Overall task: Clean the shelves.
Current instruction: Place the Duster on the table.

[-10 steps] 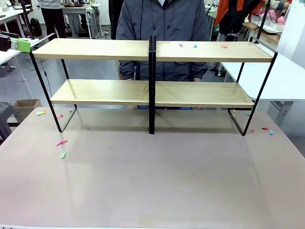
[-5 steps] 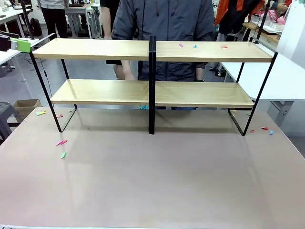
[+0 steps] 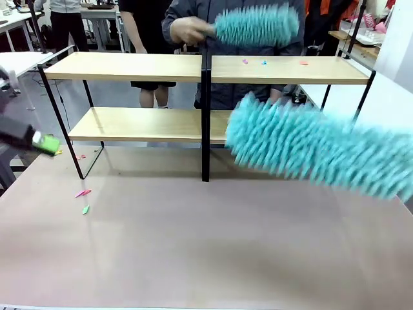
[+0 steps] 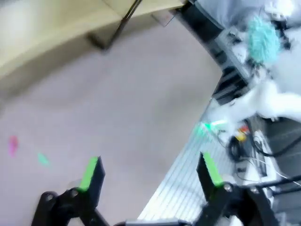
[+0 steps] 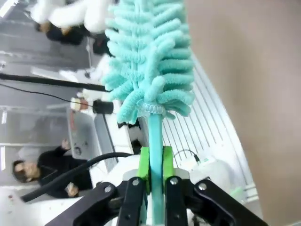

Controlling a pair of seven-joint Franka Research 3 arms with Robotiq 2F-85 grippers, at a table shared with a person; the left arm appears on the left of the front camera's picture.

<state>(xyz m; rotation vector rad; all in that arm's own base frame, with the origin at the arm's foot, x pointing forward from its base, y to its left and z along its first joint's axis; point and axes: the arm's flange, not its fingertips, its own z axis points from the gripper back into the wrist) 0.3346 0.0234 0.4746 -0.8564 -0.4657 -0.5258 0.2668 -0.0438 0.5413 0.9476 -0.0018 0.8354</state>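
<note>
1. The shelves [image 3: 206, 68] stand at the far side of the surface [image 3: 206, 245], two wooden boards on a thin black frame with a black centre post. A person stands behind them.

2. Right claw [image 5: 155, 165]: clenched on the thin handle of a teal duster [image 3: 316, 147]. In the front view the duster's fluffy head hangs, blurred, in front of the right half of the shelves, at about the level of the lower board. Whether it touches that board cannot be told.

3. Left claw [image 4: 150, 167]: released, jaws wide apart, holding nothing. In the front view it is a blurred shape to the left of the shelves, near the frame's left leg.

4. The person's hand [image 3: 188, 29] holds a second teal duster [image 3: 257, 24] above the top board, just right of the centre post.

5. Small coloured scraps [image 3: 263, 62] lie on the top board, right of the centre post. More scraps [image 3: 82, 192] lie on the surface, in front of the left leg.

6. Step in hand, as judged: the duster is being lowered toward the surface in front of the shelves; the scraps lie undisturbed, so sweeping has not visibly begun.

7. Next move, as judged: lower the duster onto the surface in front of the right half of the shelves and open the right claw, keeping clear of the post and the person's duster.
</note>
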